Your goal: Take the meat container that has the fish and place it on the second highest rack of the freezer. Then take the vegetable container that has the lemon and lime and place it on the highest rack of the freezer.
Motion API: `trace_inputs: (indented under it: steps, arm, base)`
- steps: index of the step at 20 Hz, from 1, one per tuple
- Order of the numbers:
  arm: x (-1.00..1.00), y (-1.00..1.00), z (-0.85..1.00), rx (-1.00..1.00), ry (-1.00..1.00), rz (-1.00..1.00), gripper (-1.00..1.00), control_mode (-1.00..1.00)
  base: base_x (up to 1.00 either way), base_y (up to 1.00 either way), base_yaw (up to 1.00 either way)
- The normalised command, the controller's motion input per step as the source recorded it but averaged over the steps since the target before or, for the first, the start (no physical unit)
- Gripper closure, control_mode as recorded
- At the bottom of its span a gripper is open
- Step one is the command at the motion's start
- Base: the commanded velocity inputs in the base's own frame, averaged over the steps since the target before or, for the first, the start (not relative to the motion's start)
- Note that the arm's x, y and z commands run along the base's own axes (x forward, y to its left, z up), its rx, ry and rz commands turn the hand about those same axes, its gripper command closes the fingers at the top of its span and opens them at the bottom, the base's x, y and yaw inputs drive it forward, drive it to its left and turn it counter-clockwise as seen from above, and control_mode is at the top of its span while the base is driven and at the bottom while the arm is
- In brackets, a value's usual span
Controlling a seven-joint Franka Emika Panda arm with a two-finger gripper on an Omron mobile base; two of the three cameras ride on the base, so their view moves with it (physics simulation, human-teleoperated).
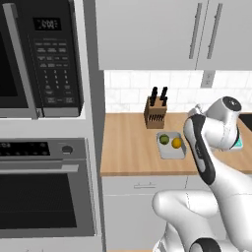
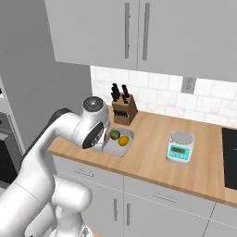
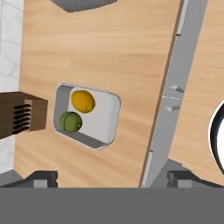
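The vegetable container (image 3: pixel 104 120), a shallow light grey tray, sits on the wooden counter near its front edge. In it lie the lemon (image 3: pixel 83 101) and the lime (image 3: pixel 70 121) side by side. The same container (image 1: pixel 171 152) (image 2: pixel 112 147) shows the lime (image 1: pixel 164 139) (image 2: pixel 115 134) and the lemon (image 1: pixel 176 143) (image 2: pixel 123 140). My gripper (image 3: pixel 113 177) hovers high above the counter's front edge, open, with nothing between its fingers; the container lies up and left of it in the hand view. The meat container with the fish, and the freezer with its racks, are out of view.
A wooden knife block (image 2: pixel 124 109) (image 1: pixel 155 114) (image 3: pixel 19 113) stands just behind the container by the tiled wall. A kitchen scale (image 2: pixel 180 147) sits further right, then a dark cooktop (image 2: pixel 230 157). The microwave (image 1: pixel 44 54) and built-in oven (image 1: pixel 44 197) fill the left. Wall cabinets (image 2: pixel 139 32) hang overhead.
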Motion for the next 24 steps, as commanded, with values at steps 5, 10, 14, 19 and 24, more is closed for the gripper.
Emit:
trace_inputs:
  steps: [5, 10, 14, 19, 24]
  arm:
    - [0.00, -0.07, -0.49, 0.00, 0.02, 0.11, -1.00, -1.00]
    - [0.01, 0.00, -0.44, 0.04, 0.16, 0.09, -1.00, -1.00]
    - [0.16, 0.00, -0.18, 0.08, 0.21, 0.04, -1.00, -1.00]
    - [0.36, 0.00, -0.08, 0.02, 0.13, 0.01, -1.00, -1.00]
    - [0.44, 0.00, -0.27, 0.00, 0.14, 0.00, -1.00, -1.00]
  base:
    - [0.00, 0.00, 0.00]
    - [0.00, 0.00, 0.00]
    - [0.00, 0.00, 0.00]
    - [0.00, 0.00, 0.00]
    - [0.00, 0.00, 0.00]
